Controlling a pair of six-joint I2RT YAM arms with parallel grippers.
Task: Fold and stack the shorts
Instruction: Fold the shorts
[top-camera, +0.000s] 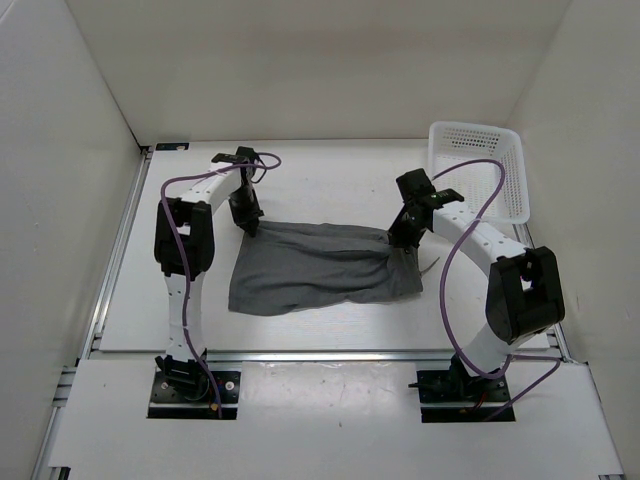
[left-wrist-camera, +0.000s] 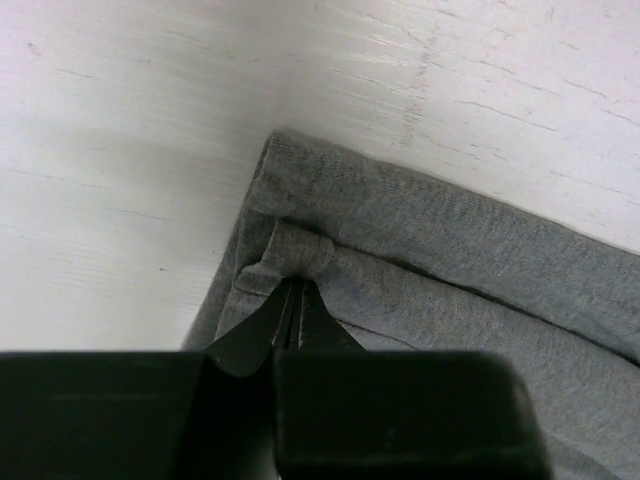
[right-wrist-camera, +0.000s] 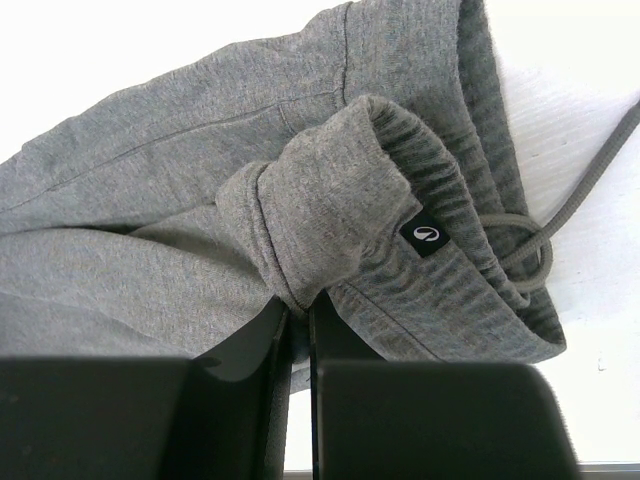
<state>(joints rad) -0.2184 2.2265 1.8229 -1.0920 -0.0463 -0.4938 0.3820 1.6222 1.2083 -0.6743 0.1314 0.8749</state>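
The grey shorts (top-camera: 310, 268) lie spread across the middle of the table, waistband to the right. My left gripper (top-camera: 250, 226) is at their far-left corner. In the left wrist view it (left-wrist-camera: 297, 287) is shut, and a small puckered fold of the hem (left-wrist-camera: 300, 255) is pinched at its tips. My right gripper (top-camera: 405, 238) is at the far-right end. In the right wrist view it (right-wrist-camera: 298, 306) is shut on a raised fold of the waistband (right-wrist-camera: 330, 200), beside a black label (right-wrist-camera: 427, 235). The drawstring (right-wrist-camera: 560, 215) trails off to the right.
A white mesh basket (top-camera: 480, 165) stands at the back right corner, just behind the right arm. White walls enclose the table on three sides. A metal rail (top-camera: 320, 354) runs along the near edge, just beyond the arm bases.
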